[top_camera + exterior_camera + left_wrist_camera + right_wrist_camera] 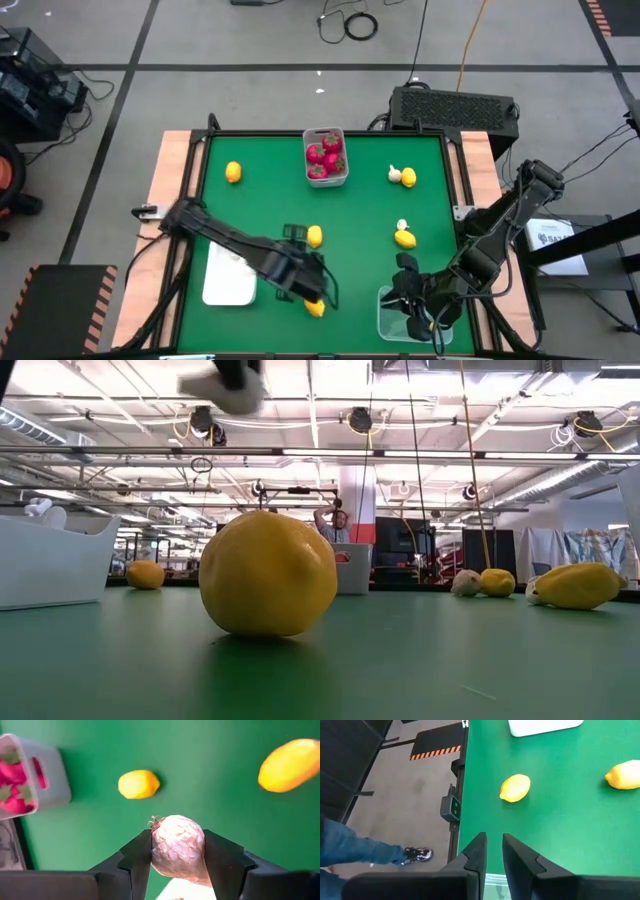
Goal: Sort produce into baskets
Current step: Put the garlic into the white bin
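- The left gripper [177, 857] has a garlic bulb [177, 845] pinched between its fingers, up off the table near the front edge, just right of the white tray [228, 285].
- The right gripper [492, 852] hangs at the front-right corner over the clear tub [392, 318], fingers narrow with nothing between them.
- The red pieces [325, 155] look done: all sit in the bin [343, 176] at the back edge.
- Still loose on the table [270, 205]: lemons [233, 172] back-left, centre, front and right, plus garlic [394, 173] beside the right-hand lemons.
- Judging by that, the job is roughly a third through.
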Controlling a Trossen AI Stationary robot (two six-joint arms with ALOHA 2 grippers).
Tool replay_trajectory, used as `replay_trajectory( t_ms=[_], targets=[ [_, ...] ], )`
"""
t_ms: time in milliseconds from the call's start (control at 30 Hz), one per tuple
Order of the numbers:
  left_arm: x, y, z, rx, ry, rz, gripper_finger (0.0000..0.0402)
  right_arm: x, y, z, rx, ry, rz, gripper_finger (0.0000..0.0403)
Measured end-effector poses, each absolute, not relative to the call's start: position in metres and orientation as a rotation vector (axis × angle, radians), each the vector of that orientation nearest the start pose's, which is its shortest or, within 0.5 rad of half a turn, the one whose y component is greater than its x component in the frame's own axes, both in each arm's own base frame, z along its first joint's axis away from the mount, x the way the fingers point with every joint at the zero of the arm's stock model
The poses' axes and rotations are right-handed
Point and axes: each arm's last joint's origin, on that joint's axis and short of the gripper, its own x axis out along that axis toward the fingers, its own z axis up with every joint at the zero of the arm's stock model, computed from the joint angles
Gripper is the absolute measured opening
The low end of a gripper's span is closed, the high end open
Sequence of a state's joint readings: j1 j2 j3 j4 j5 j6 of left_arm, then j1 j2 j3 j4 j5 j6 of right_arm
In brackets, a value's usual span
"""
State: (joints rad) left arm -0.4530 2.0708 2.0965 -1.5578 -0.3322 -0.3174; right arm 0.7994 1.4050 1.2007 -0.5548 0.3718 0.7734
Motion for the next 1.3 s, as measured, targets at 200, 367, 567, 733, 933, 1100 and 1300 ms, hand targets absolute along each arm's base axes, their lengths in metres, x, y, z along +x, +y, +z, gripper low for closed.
replay_trajectory(
  t_ms=[200, 367, 567, 733, 933, 1100, 1300],
  targets=[
    [0.306, -0.146, 0.322, 0.294, 1.384, 0.228, 0.0169, 0.215, 0.206, 0.308, 0.322, 0.735, 0.133, 0.0052],
    [0.24, -0.125, 0.315, 0.18, 1.38, 0.349, 0.0169, 0.216, 0.205, 0.309, 0.337, 0.706, 0.09, 0.0052],
    [0.178, -0.114, 0.282, -0.145, 1.277, 0.408, 0.0169, 0.219, 0.205, 0.313, 0.364, 0.641, 0.064, 0.0052],
    [0.163, -0.117, 0.251, -0.308, 1.182, 0.335, 0.0169, 0.226, 0.202, 0.317, 0.394, 0.581, 0.03, 0.0052],
    [0.155, -0.117, 0.223, -0.336, 1.283, 0.322, 0.0169, 0.236, 0.191, 0.318, 0.46, 0.543, -0.036, 0.0052],
    [0.152, -0.115, 0.216, -0.311, 1.311, 0.336, 0.0184, 0.245, 0.18, 0.318, 0.508, 0.532, -0.091, 0.0052],
    [0.151, -0.115, 0.214, -0.312, 1.332, 0.324, 0.0236, 0.252, 0.167, 0.316, 0.566, 0.537, -0.166, 0.0052]
  ],
)
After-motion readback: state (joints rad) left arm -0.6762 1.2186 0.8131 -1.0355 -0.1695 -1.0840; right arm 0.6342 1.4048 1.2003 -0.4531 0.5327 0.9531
